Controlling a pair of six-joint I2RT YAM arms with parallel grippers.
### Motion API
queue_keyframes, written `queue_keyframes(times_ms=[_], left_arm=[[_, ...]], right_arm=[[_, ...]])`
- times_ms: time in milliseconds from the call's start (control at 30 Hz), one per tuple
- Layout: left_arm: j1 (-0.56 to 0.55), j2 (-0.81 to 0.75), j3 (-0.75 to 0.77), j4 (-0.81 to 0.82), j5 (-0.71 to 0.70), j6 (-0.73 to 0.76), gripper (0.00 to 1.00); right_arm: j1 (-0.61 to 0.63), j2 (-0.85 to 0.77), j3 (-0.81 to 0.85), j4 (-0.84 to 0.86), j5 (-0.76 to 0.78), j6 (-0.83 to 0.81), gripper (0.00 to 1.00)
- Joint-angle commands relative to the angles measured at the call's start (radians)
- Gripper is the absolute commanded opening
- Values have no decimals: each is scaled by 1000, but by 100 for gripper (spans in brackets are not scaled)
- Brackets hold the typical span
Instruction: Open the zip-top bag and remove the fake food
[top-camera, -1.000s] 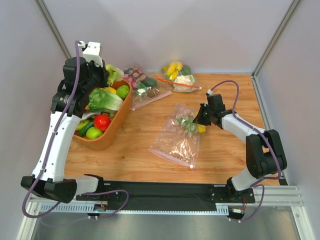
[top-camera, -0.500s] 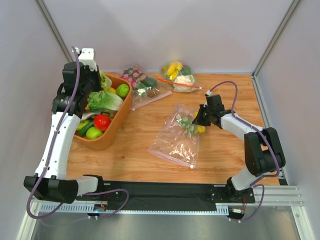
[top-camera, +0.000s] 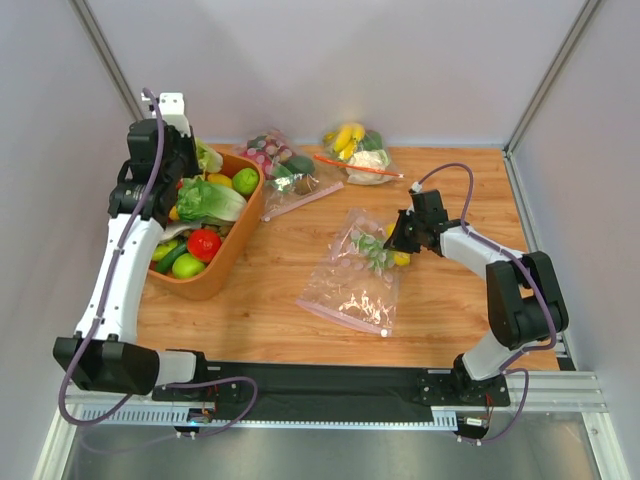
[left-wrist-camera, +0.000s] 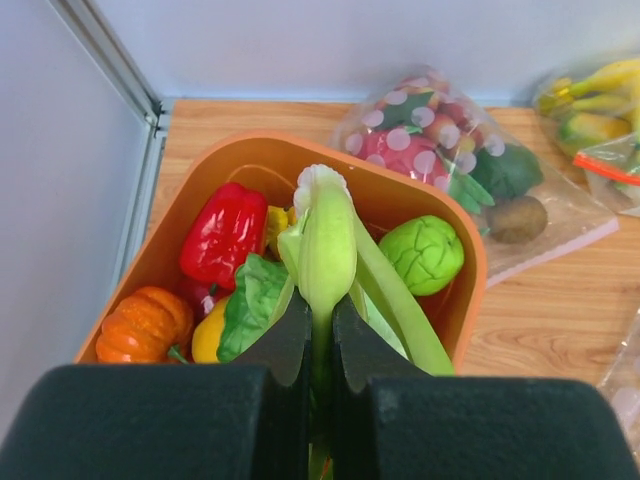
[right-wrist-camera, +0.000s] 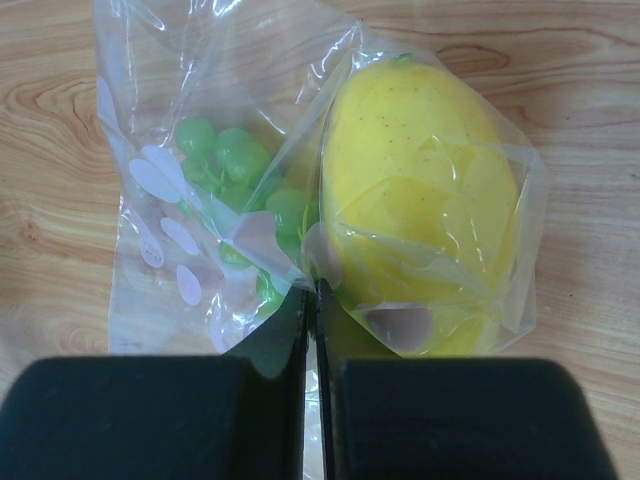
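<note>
**Left wrist: stalk over tub, bag pinched**

The left pincer (left-wrist-camera: 320, 312) is clamped narrow on the pale-green leafy stalk (left-wrist-camera: 327, 235), its long axis running straight away, white end far, above the orange tub (left-wrist-camera: 472, 262). The zip-top bag (top-camera: 352, 285) lies on the surface (top-camera: 270, 290) nearer the right arm — the right pincer (right-wrist-camera: 310, 300) nips its film between the lemon (right-wrist-camera: 420, 190) and green grapes (right-wrist-camera: 235, 165), both inside.

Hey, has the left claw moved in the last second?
Yes. In the top view the left claw, shut on the leafy stalk, has shifted left relative to the orange basket, away from its right rim.
</note>
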Motion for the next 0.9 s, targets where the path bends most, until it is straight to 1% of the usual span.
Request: queue_keyframes(times_ms=[0,233,433,567,633,667,767,867], left_arm=[[9,38,3,67,-41,9,0],[9,74,-23,99,-19,-12,0],[7,152,-19,100,24,-38,0],[-5,170,-34,117,87,-54,11],[-42,166,-34,132,87,-49,14],[-54,166,-34,143,87,-48,17],[-79,193,-8,154,122,-57,19],[-79,235,29,111,131,-81,20]], right_arm=[[-3,21,28,22,-2,-19,0],[-4,26,35,22,-4,-21,0],[-3,26,43,15,-7,-19,0],[-4,16,45,8,-2,-18,0],[-3,12,42,7,-1,-18,0],[-3,10,42,7,1,-18,0],[-3,4,39,4,-2,-16,0],[-3,-10,29,4,-2,-13,0]])
